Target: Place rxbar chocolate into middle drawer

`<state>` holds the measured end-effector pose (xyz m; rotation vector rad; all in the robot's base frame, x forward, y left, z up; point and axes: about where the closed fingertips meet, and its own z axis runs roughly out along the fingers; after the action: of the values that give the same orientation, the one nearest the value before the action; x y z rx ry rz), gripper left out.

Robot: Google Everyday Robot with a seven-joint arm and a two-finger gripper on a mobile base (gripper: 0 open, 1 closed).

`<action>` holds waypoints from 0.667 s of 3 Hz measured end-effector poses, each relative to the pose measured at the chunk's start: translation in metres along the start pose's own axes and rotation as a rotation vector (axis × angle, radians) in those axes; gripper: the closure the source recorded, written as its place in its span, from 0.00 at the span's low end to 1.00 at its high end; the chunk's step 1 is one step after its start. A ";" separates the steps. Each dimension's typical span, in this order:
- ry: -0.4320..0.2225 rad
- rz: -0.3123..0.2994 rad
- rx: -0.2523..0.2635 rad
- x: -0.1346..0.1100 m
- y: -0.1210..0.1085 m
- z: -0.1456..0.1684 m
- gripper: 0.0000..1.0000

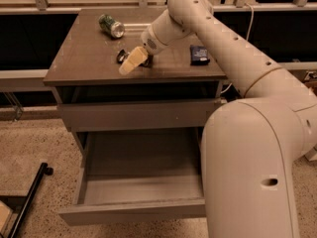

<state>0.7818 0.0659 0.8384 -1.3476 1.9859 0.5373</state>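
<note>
The rxbar chocolate [120, 57] lies on the cabinet top, a dark wrapper mostly hidden under my gripper; only its dark ends show on either side. My gripper [127, 66], pale yellow, points down and left onto the bar near the middle of the top. The middle drawer [133, 212] is pulled out below, open, a wide grey box with nothing visible inside. The drawer front above it [138, 114] is shut.
A green can [111, 26] lies on its side at the back left of the top. A dark blue packet [199, 54] lies to the right of the arm. My white arm and base [257, 172] fill the right foreground. A black pole [29, 197] lies on the floor at left.
</note>
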 end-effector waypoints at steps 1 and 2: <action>0.019 0.017 -0.004 0.009 0.001 0.009 0.23; 0.029 0.027 0.024 0.014 0.002 -0.001 0.54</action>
<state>0.7768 0.0570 0.8286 -1.3231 2.0301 0.5078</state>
